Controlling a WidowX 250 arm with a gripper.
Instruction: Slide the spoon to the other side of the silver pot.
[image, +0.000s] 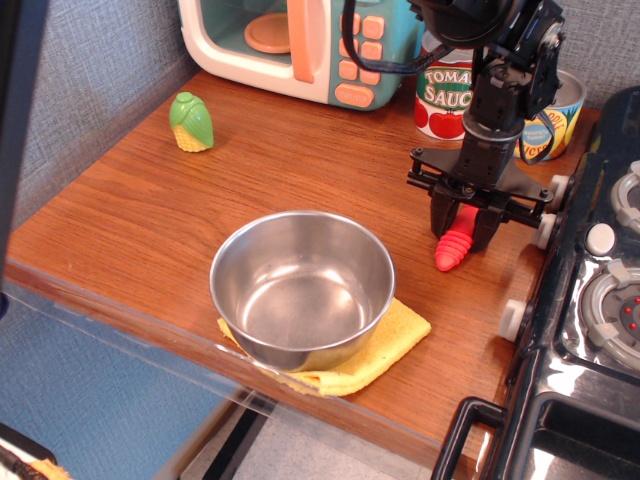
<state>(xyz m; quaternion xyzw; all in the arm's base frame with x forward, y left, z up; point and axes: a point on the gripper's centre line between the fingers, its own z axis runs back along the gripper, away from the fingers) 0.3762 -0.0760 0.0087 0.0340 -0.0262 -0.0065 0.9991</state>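
Gripper (463, 232) clamped on spoon (453, 249) w/ ribbed red handle, bowl hidden, right of silver pot (302, 289).

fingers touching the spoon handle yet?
Touching. The only view shows both fingers pressed against the sides of the spoon, its red handle showing between and below them with no gap.

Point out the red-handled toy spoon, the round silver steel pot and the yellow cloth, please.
red-handled toy spoon (452, 250), table view, on its ribbed handle.
round silver steel pot (300, 290), table view, on its inner wall.
yellow cloth (400, 335), table view, on its right corner.
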